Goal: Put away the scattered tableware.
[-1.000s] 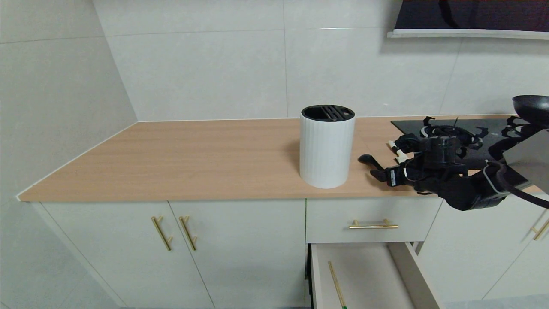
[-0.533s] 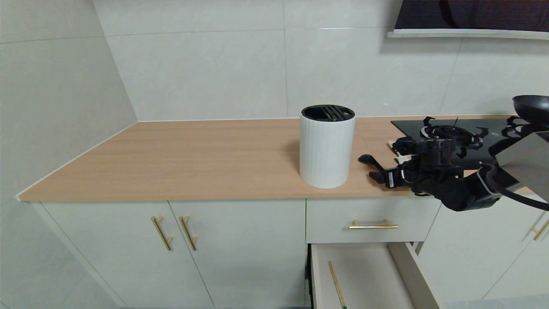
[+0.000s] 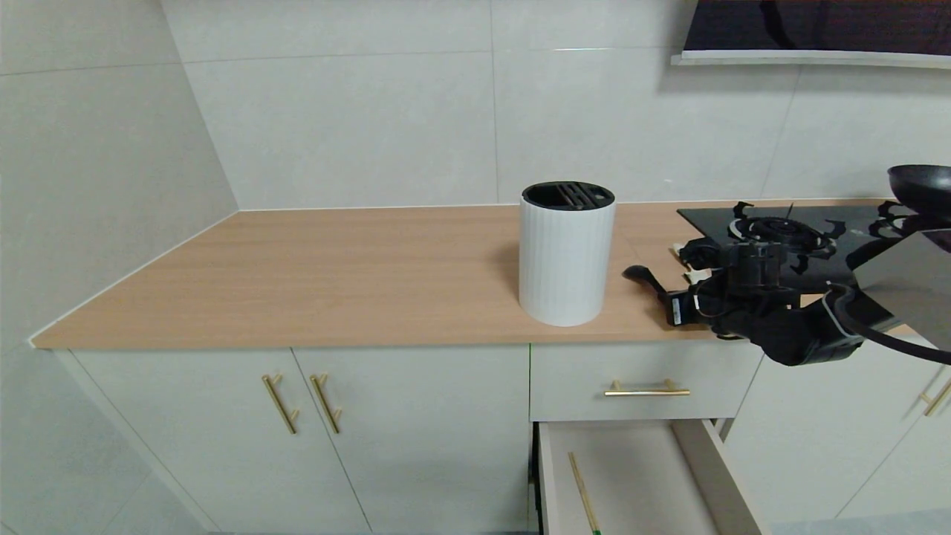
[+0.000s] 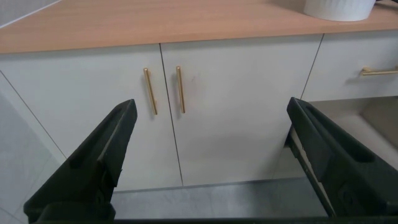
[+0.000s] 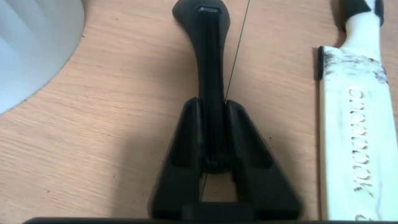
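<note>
A black-handled utensil (image 3: 637, 274) lies on the wooden counter (image 3: 334, 275) just right of the white ribbed holder (image 3: 567, 256) with a black slotted top. My right gripper (image 3: 669, 301) is low over the counter, shut on that black handle (image 5: 208, 37); in the right wrist view its fingers (image 5: 186, 134) press both sides of the stem. A white-handled knife (image 5: 351, 124) lies beside it, toward the stove. My left gripper (image 4: 208, 158) hangs open below counter height, facing the cabinet doors (image 4: 168, 118).
A black gas stove (image 3: 780, 223) and a dark pan (image 3: 921, 186) sit at the counter's right end. Under the counter, the lower drawer (image 3: 706, 475) stands pulled out with a pair of chopsticks (image 3: 583, 494) inside. The counter left of the holder is bare.
The right gripper's fingers stood apart beside the black handle a second ago; now they are closed on it. The arm has edged slightly toward the holder.
</note>
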Controlling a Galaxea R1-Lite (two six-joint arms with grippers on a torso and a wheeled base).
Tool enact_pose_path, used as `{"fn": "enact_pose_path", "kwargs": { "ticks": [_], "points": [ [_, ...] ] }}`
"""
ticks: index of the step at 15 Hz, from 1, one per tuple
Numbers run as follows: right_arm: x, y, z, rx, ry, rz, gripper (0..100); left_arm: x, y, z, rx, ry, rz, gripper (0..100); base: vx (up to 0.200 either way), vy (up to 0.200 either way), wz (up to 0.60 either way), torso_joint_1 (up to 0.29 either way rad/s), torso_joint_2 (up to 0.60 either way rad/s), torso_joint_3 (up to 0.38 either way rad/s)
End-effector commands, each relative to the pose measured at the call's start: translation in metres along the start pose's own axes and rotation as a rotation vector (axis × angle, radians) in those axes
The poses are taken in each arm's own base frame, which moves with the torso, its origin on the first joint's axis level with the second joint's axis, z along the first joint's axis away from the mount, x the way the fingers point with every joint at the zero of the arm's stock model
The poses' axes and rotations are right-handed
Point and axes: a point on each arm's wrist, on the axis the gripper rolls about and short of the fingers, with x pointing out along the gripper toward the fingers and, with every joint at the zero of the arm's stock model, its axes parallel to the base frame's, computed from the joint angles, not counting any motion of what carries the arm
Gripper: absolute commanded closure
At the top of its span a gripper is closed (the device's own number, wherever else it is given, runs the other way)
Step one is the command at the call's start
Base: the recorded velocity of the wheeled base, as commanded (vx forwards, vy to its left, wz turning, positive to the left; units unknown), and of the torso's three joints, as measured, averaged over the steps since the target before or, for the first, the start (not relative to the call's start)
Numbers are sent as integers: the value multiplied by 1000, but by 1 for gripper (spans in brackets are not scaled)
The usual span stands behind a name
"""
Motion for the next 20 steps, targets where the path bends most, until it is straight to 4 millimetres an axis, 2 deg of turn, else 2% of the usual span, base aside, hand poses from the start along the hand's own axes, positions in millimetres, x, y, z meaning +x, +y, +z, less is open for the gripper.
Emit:
{"fn": "enact_pose_path", "kwargs": {
  "ticks": [1,7,9,10,11,13,15,16,18,20],
  "points": [
    [-1,-1,1,0,-3,-1,100,0,0,0,0,0,-1,0,0,0,0,0,0,0],
    [-17,-5,23,15,-50,-12,100,0,0,0,0,0,-1,0,0,0,0,0,0,0],
    [-42,-6,44,68,-46,-6,100,0,0,0,0,0,-1,0,0,0,0,0,0,0],
    [-46,-6,46,76,-39,-3,100,0,0,0,0,0,-1,0,0,0,0,0,0,0],
    [-59,-5,53,98,-20,0,100,0,0,0,0,0,-1,0,0,0,0,0,0,0],
    [-88,-1,72,169,9,10,100,0,0,0,0,0,-1,0,0,0,0,0,0,0],
    [-114,10,80,207,49,36,100,0,0,0,0,0,-1,0,0,0,0,0,0,0],
    [-123,14,80,218,73,44,100,0,0,0,0,0,-1,0,0,0,0,0,0,0],
    [-154,28,70,226,150,76,100,0,0,0,0,0,-1,0,0,0,0,0,0,0],
    [-173,33,61,215,165,89,100,0,0,0,0,0,-1,0,0,0,0,0,0,0]
  ]
}}
